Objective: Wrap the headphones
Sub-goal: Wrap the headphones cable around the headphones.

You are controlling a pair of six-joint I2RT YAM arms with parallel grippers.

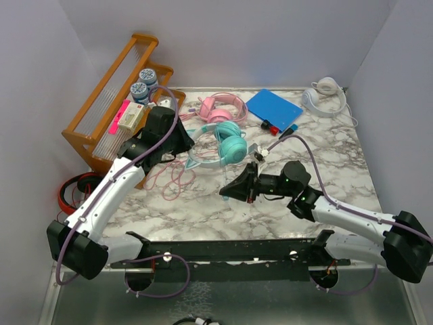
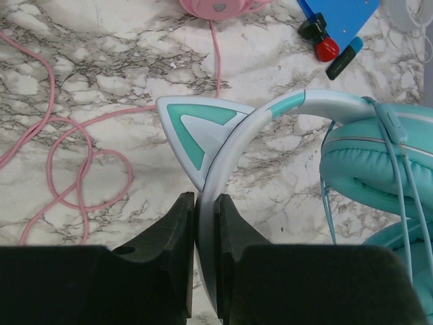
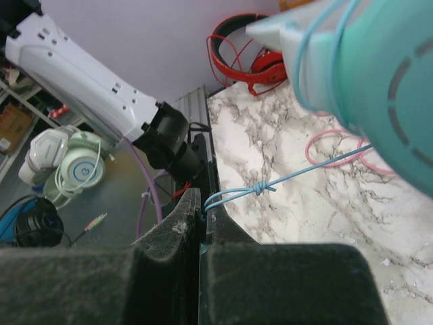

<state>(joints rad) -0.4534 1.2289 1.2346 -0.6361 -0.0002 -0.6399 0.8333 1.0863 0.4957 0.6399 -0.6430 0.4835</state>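
Left claw (image 2: pixel 205 211) clamps teal headphones (image 2: pixel 371 186) by stiff headband (image 2: pixel 308 103) | right claw (image 3: pixel 201 218) pinches thin cord (image 3: pixel 301 173) | cord likely limp, light, slippery: use gentle tension.

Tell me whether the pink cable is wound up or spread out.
Spread out: the pink cable trails in loose loops across the table.
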